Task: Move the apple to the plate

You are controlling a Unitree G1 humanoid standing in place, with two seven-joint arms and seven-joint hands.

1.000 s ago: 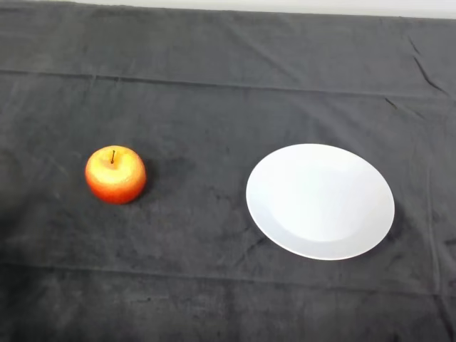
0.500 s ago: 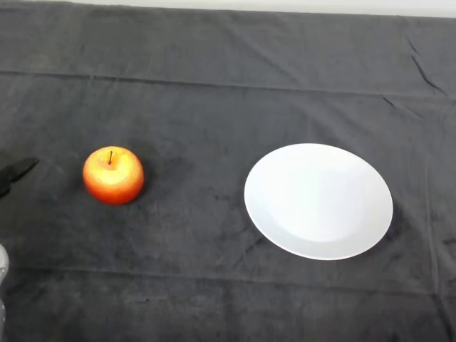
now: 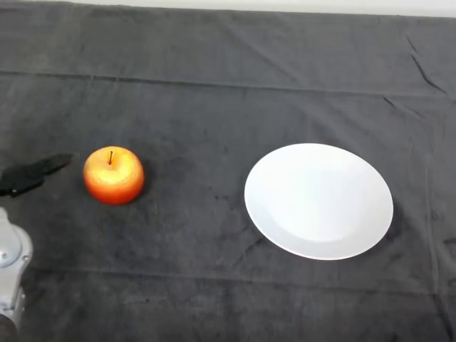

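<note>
A red and yellow apple point(image 3: 113, 175) stands upright on the dark cloth at the left, stem up. A white round plate point(image 3: 318, 200) lies to its right, with nothing on it. My left hand point(image 3: 32, 174) reaches in from the left edge, its black fingers straight and pointing at the apple. A small gap separates the fingertips from the apple's left side. The silver-grey arm point(image 3: 10, 271) shows at the lower left corner.
The dark cloth point(image 3: 214, 107) covers the whole table, with folds running across it at the back and front. A pale strip point(image 3: 285, 6) marks the table's far edge.
My hand has come further in from the left edge toward the apple, and more of the arm shows at the lower left. Apple and plate stay put.
</note>
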